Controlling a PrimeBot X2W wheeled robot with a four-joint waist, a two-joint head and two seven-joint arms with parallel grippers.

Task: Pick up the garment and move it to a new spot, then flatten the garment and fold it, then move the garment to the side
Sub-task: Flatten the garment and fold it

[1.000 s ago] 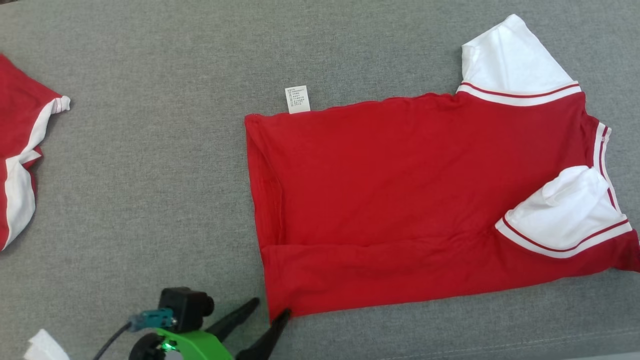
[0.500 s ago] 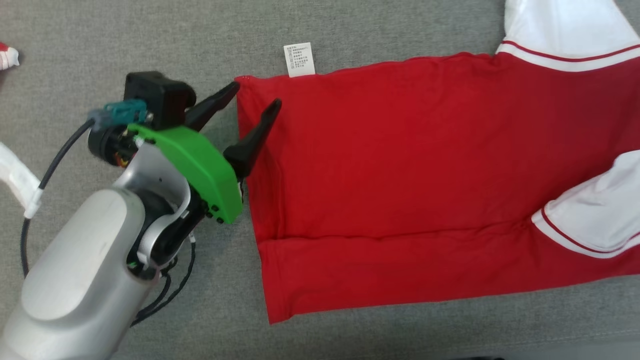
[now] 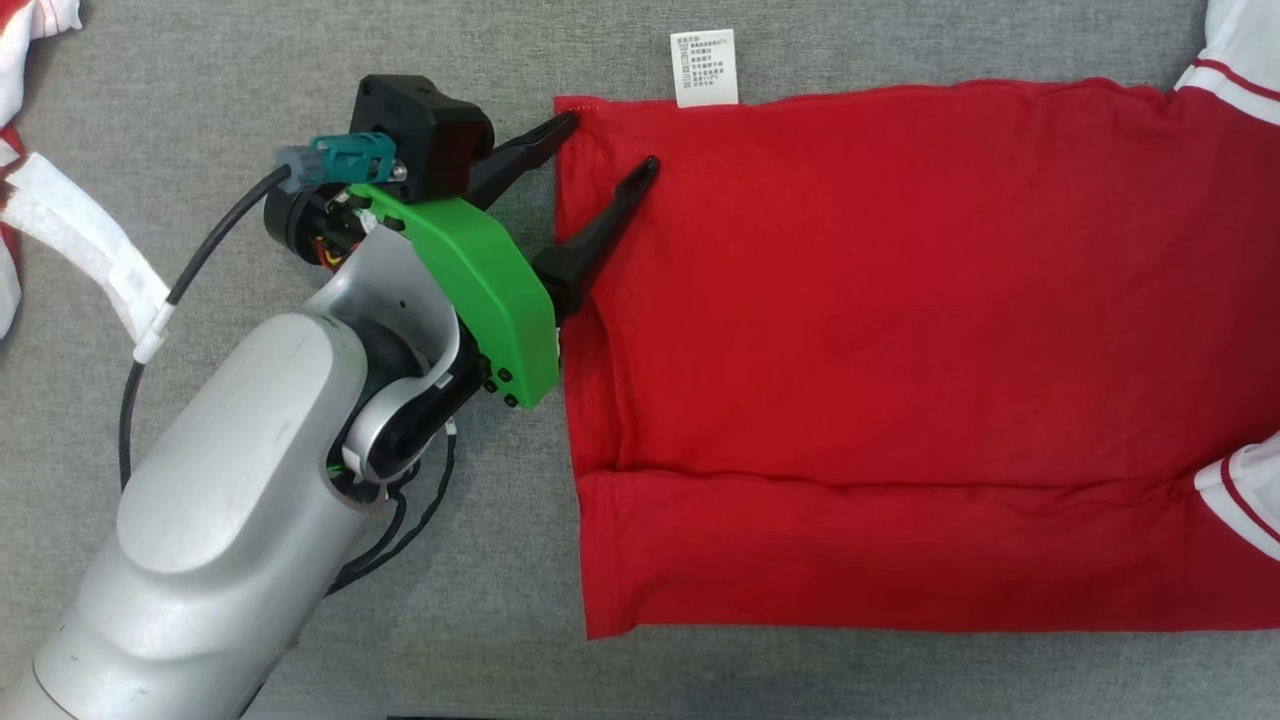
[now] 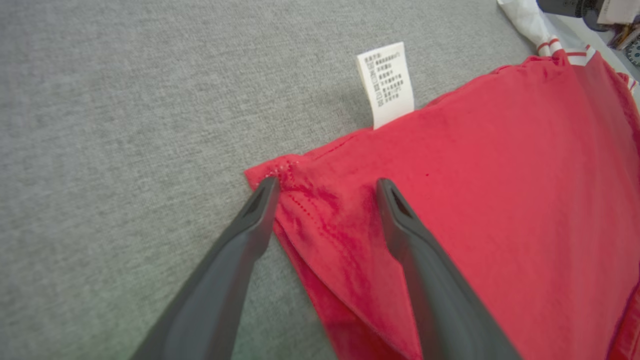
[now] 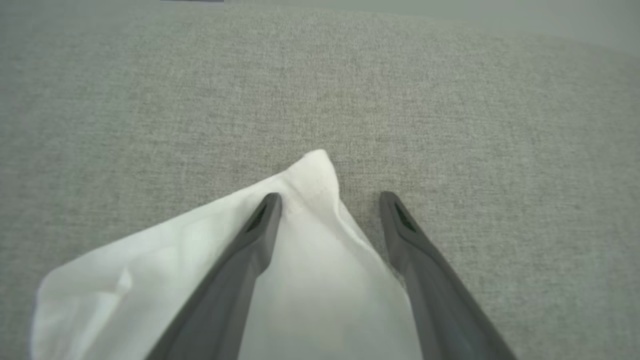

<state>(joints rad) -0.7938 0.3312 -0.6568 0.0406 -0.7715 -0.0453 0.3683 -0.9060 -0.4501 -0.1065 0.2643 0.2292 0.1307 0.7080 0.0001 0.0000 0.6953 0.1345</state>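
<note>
1. Red shirt [image 3: 900, 350] is lying flat on the grey cloth surface [image 3: 250, 80]. Hem end is twd the left of the head view, and the sleeve end runs off the right edge. It takes up most of the right side of that view.
2. Bottom strip of it is folded over lengthwise, w/ a straight crease running left-right near the lower edge.
3. White label [image 3: 705, 67] sticks out from the top edge, flat on the grey, just right of the top-left hem corner.
4. Left gripper [image 3: 612, 140] is right at that corner, fingers spread wide, nothing pinched. One fingertip is over the red just inside the corner and the other is further in over the red fabric.
5. Left wrist view shows the same thing: gripper [image 4: 327, 183] at the corner, label [image 4: 386, 85] a bit beyond the tips. Can't tell if the tips actually press on the cloth.
6. Green cover [image 3: 480, 280] on the left wrist, black cable [image 3: 205, 252] looping off it, silver forearm coming in from bottom left.
7. Right gripper [image 5: 330, 196] in its own wrist view is also wide open, gripping nothing. One finger lies over a white sleeve [image 5: 310, 240], the other over bare grey, w/ the sleeve's pointed corner btwn them.
8. Another red/white shirt [image 3: 25, 30] is bunched at the far left edge of the head view, well apart from the main one.
</note>
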